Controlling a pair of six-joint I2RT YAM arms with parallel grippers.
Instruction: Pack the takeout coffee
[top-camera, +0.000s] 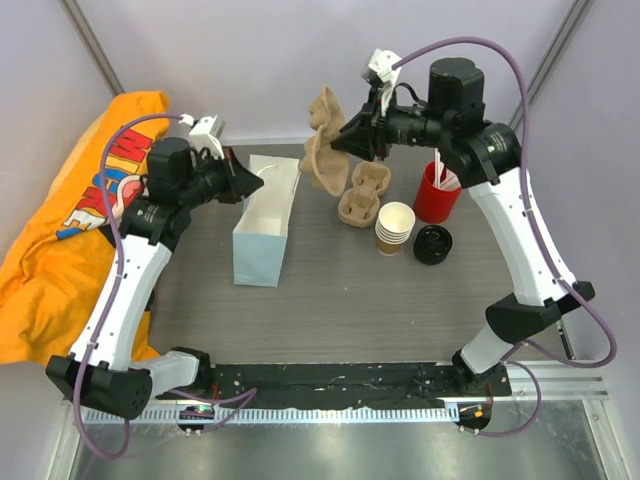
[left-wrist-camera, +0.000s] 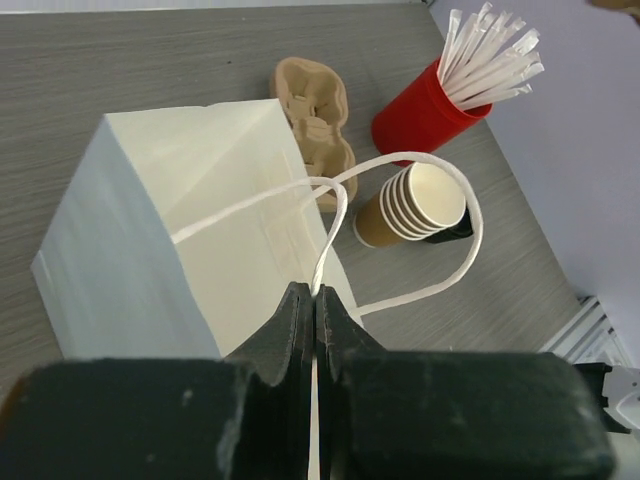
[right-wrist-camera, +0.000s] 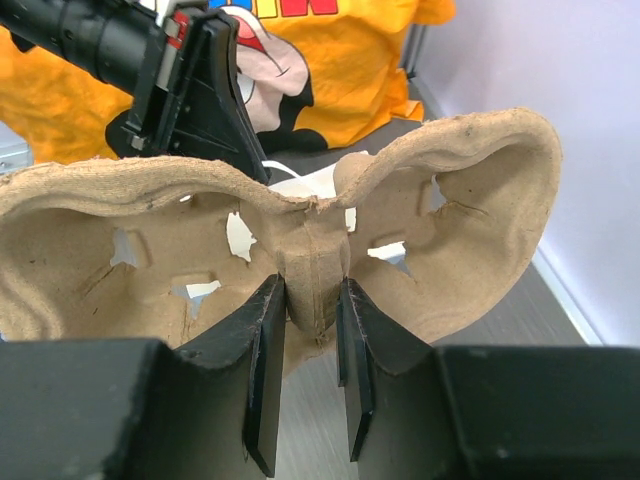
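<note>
No lidded kraft cup shows in any view. My left gripper (top-camera: 246, 183) is shut on the thin white handle (left-wrist-camera: 330, 215) of a white paper bag (top-camera: 263, 222), which stands open on the table; the bag also shows in the left wrist view (left-wrist-camera: 200, 220). My right gripper (top-camera: 352, 136) is shut on the middle rib of a brown pulp cup carrier (top-camera: 324, 140) and holds it in the air to the right of the bag's far end. In the right wrist view the carrier (right-wrist-camera: 460, 230) fills the frame beyond my gripper (right-wrist-camera: 310, 292).
A second pulp carrier (top-camera: 363, 193) lies on the table. A stack of lidless brown cups (top-camera: 395, 228), loose black lids (top-camera: 433, 244) and a red cup of wrapped straws (top-camera: 437, 192) stand to the right. An orange cloth (top-camera: 60, 250) covers the left edge.
</note>
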